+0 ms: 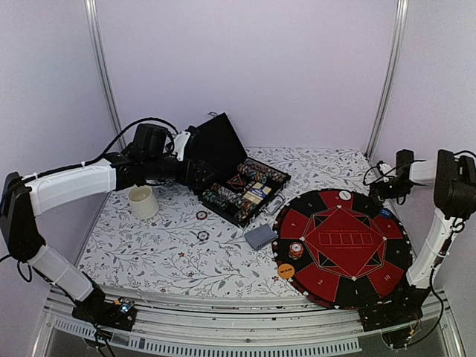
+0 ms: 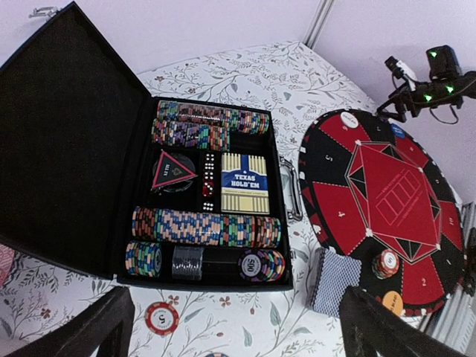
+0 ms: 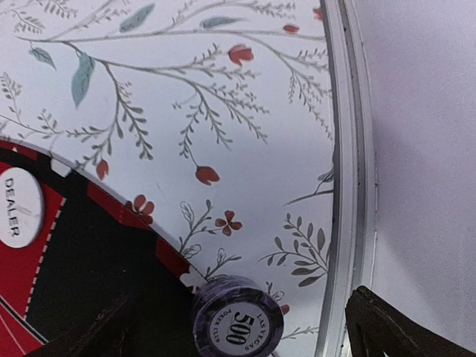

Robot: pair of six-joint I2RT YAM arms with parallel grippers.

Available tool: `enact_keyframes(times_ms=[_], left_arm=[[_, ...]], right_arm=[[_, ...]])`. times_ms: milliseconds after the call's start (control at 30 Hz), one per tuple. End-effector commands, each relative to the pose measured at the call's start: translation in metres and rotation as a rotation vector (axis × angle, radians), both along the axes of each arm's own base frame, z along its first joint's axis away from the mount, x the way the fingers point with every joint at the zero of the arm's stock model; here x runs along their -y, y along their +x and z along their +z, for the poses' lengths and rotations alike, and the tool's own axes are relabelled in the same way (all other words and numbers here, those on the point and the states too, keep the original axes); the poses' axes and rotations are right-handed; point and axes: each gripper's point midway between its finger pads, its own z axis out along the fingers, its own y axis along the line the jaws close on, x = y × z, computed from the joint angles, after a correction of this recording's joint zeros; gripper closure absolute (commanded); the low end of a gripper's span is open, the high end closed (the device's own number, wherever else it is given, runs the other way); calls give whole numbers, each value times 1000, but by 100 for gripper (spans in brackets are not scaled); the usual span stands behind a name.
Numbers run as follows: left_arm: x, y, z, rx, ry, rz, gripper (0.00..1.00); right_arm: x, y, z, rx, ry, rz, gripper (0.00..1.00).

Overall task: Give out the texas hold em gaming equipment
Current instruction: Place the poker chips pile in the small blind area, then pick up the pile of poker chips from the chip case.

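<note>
Our right gripper (image 3: pixel 242 314) stands spread, the purple 500 chip (image 3: pixel 236 331) untouched between its fingers at the round board's (image 3: pixel 89 253) edge, near the table rim (image 3: pixel 343 186). Our left gripper (image 2: pixel 238 316) is spread before the open chip case (image 2: pixel 74 149).

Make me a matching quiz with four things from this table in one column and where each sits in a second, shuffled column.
1 cup
2 deck
3 dealer button
4 card box

A inside the case
B far rim of the mat
C on the cloth, left of the case
D on the cloth, at the mat's left edge

Pairs: 1-C, 2-D, 3-B, 4-A
</note>
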Motion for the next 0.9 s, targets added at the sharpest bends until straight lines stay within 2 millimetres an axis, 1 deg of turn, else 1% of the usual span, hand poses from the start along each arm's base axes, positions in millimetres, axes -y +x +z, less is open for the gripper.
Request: enact_keyframes(times_ms=[0,67,100,133,167,233,300,367,467,533,600,700,733,800,867], left_arm=[[-10,5,-10,-7,40,32,2],[-9,6,-11,-1,42,30,2],[-8,7,-12,5,45,27,2],[-8,7,-12,14,43,26,2],[-8,8,-13,23,42,25,2],[-8,11,-15,41,46,33,2],[-10,16,-19,56,57,49,2],[-9,22,-22,74,62,65,2],[-4,29,-28,86,65,77,2],[0,34,-31,107,76,82,2],[3,37,-35,127,86,86,2],[7,42,-40,157,78,87,2],[8,43,-42,169,71,85,2],[10,45,-46,192,59,80,2],[12,49,-50,201,60,75,2]], right_arm=[[-13,19,78,161,-78,23,1],[-24,23,104,227,-83,38,1],[-30,26,121,276,-81,45,1],[-35,28,139,331,-70,49,1],[-40,30,161,399,-58,56,1],[-50,28,199,534,-18,60,1],[-53,19,230,665,28,29,1],[-59,7,262,802,55,35,1],[-83,-11,294,980,95,163,1],[-97,-19,305,1060,131,243,1],[-107,-22,310,1093,179,288,1],[-119,-22,308,1090,253,348,1],[-120,-21,307,1082,261,355,1],[-116,-19,305,1072,267,328,1],[-118,-23,304,1065,294,323,1]])
